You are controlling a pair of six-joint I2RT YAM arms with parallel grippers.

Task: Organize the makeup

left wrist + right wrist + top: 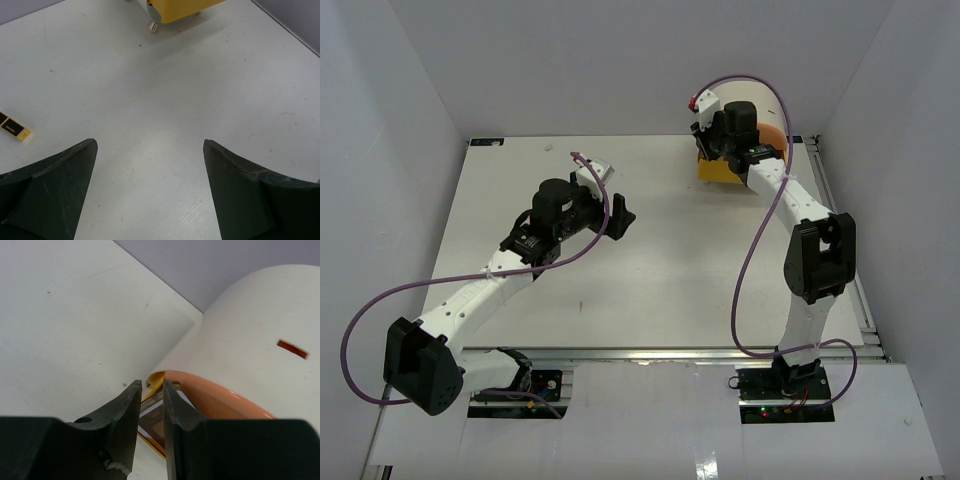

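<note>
A brown palette [152, 424] lies in the open yellow drawer [718, 172] of the round cream drawer unit [250, 330] at the back right. My right gripper [151, 382] hangs over that drawer with its jaws a narrow gap apart. The palette shows through the gap, and the drawer's yellow rim [155, 377] runs in at the tips; whether anything is pinched does not show. My left gripper [149, 142] stands wide open over bare table near the middle [620, 215]. A small black-and-gold makeup item [12, 131] lies on the table to its left.
An orange inner rim also shows on the unit, above the yellow drawer. The yellow drawer [180, 9] and a small caster [152, 26] show at the far end of the left wrist view. Walls enclose the table on three sides.
</note>
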